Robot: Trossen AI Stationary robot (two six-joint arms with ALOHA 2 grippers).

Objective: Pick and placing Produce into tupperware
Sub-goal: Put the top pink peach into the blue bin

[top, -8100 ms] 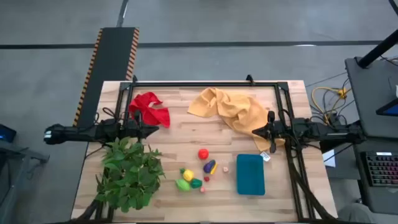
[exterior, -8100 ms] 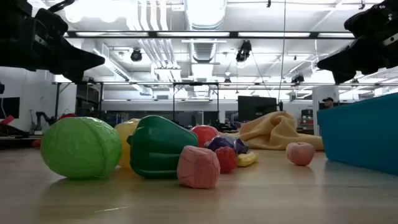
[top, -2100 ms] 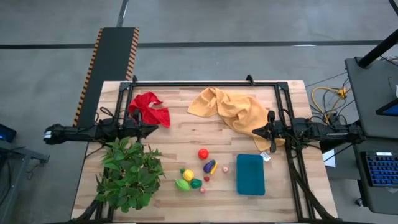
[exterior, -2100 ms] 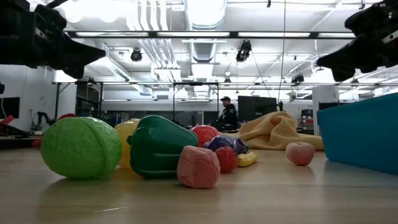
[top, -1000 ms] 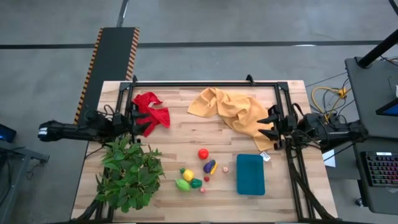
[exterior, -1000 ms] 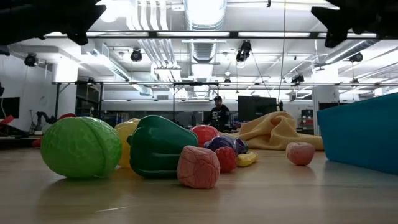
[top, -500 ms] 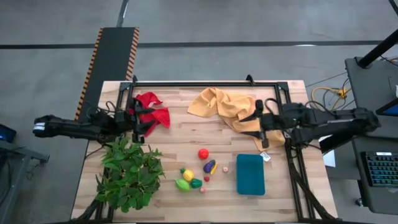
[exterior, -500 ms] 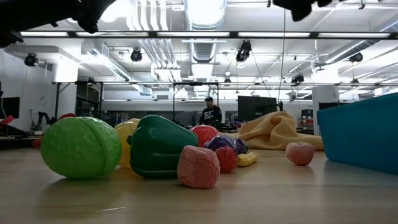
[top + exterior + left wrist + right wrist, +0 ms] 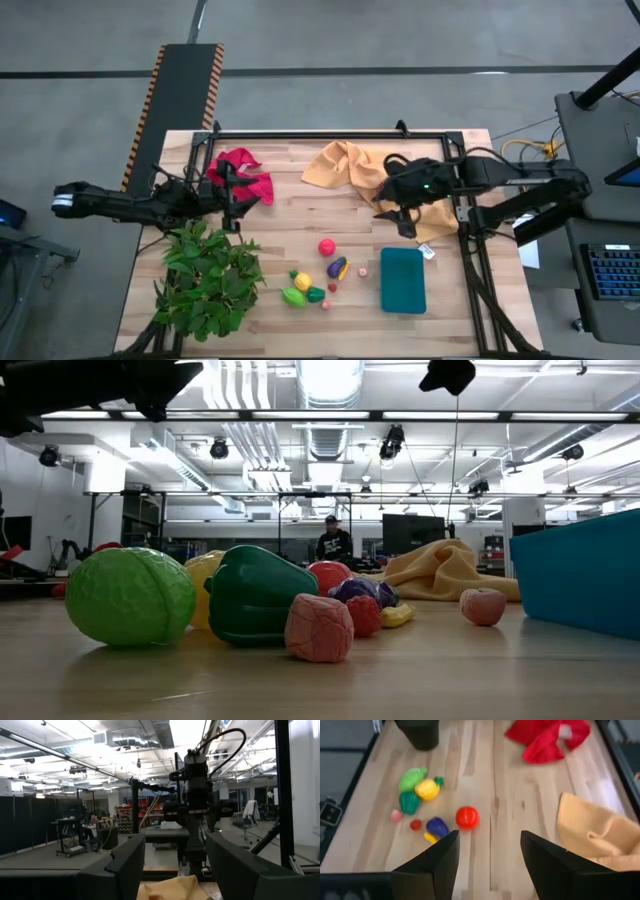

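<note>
Right gripper point(image 9: 398, 222), jaws spread and empty, hangs over the yellow cloth point(image 9: 362, 170), nearer than the open left gripper point(image 9: 232, 196) to the red ball point(image 9: 326, 247); tupperware point(image 9: 402, 281) lies beside the produce.

Two slim arms, matte black all over — the left arm point(image 9: 120, 205) ends in a pale cap, the right arm point(image 9: 500, 185) trails looping black cables behind its broad, flat-faced dark fingers point(image 9: 427, 865).
</note>
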